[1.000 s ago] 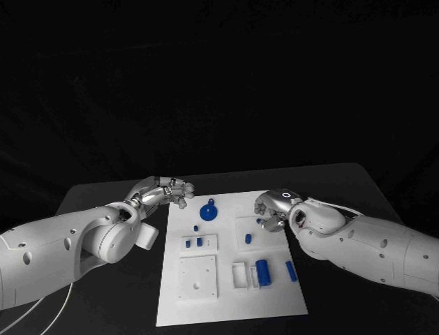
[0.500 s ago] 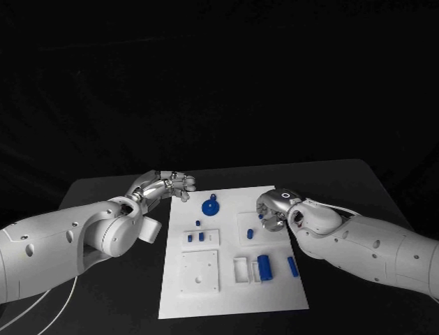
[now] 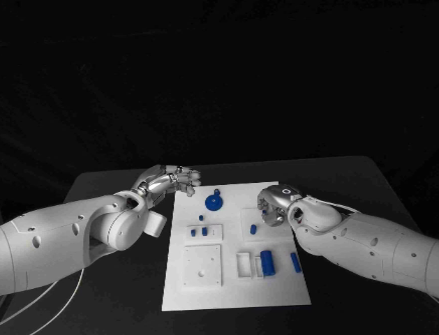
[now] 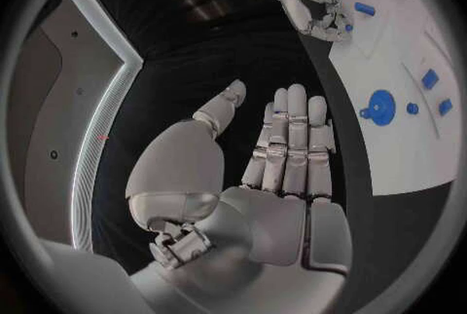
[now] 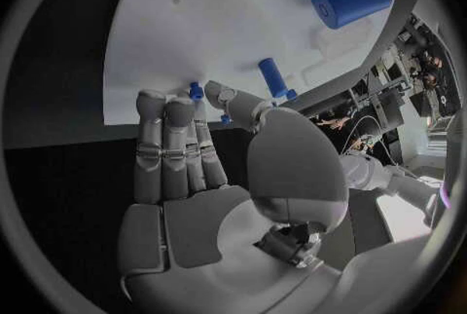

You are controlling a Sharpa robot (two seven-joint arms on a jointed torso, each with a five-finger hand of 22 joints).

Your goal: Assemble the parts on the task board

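Observation:
The white task board [image 3: 280, 293] lies in the middle of the black table. On it are a blue disc part [image 3: 214, 204], small blue pegs [image 3: 199, 231], a blue cylinder [image 3: 266, 262] and a blue bar [image 3: 294, 262]. My left hand [image 3: 169, 180] hovers at the board's far left corner with its fingers stretched out and nothing in it; my left hand [image 4: 282, 150] faces the disc [image 4: 377, 106]. My right hand [image 3: 273, 204] is over the board's far right part. There my right hand [image 5: 194, 142] is down at a small blue peg [image 5: 195, 89], without holding it.
Raised white blocks [image 3: 203, 265] stand on the board's near half. Black table [image 3: 109, 188] lies bare on both sides of the board. Both white forearms reach in low from the near corners.
The head picture has shifted a little. My left hand's fingers have stayed stretched out. My right hand stays over the board's far right part.

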